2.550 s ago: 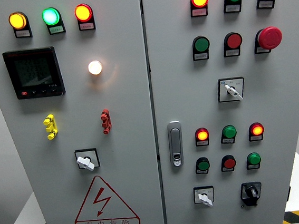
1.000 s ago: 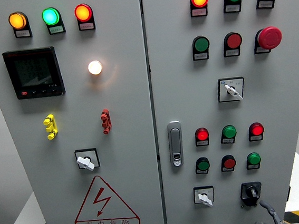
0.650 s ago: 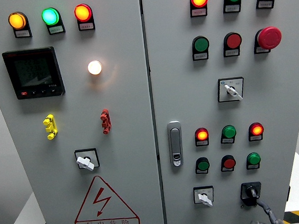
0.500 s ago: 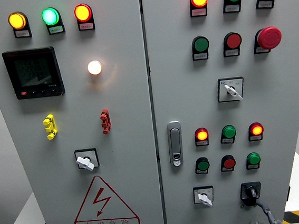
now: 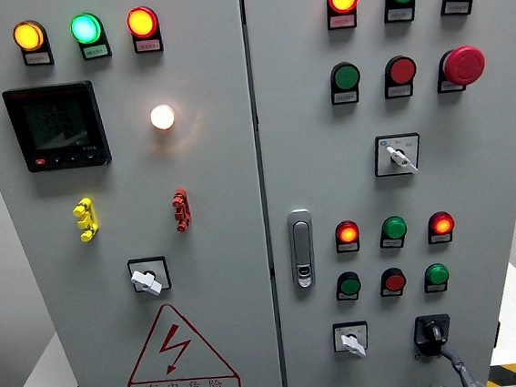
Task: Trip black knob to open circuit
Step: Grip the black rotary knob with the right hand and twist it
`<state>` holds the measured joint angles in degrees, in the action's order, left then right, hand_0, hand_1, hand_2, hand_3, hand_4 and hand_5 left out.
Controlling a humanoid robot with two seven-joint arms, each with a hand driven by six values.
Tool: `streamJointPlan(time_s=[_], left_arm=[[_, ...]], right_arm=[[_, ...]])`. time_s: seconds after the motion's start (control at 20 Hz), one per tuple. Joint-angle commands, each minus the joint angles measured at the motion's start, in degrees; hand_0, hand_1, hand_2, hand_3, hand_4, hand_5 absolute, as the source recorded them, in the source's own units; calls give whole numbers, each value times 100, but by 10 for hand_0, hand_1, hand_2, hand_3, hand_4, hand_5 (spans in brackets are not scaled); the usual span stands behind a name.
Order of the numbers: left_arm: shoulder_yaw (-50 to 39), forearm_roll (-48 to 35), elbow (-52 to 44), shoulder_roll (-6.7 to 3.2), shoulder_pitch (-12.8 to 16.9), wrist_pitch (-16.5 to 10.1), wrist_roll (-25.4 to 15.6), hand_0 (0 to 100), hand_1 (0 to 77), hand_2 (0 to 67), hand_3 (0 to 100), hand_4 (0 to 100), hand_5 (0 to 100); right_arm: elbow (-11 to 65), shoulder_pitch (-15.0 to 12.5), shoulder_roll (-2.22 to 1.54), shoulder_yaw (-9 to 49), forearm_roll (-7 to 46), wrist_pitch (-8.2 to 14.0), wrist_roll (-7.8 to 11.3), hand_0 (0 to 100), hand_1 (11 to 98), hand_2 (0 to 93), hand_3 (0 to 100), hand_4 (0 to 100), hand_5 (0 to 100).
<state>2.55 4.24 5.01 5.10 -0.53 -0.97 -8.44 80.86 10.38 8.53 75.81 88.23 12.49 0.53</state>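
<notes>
Black knob [image 5: 432,332], round, glossy plastic

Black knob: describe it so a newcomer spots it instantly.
Take the right-hand cabinet door and drop to its bottom row, which holds two rotary switches. The black knob is the right one, below the green pushbutton, with the right robot hand reaching up just beneath it. Its handle is all black, whereas the neighbouring switch has a white lever.
</notes>
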Motion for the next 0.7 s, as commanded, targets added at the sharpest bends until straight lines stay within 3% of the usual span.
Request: streamJointPlan(time_s=[0.0, 0.65], left_arm=[[0, -2, 0, 0, 0, 0, 0, 0, 40, 127, 212, 68, 18], [-9, -2, 0, 0, 0, 0, 0, 0, 40, 127, 212, 69, 18]], right_arm=[[8, 8, 0, -14, 1, -1, 0, 943, 661, 124, 929, 930, 1000], [-62, 96, -9, -67, -17, -18, 0, 944, 653, 123, 934, 928, 1000]])
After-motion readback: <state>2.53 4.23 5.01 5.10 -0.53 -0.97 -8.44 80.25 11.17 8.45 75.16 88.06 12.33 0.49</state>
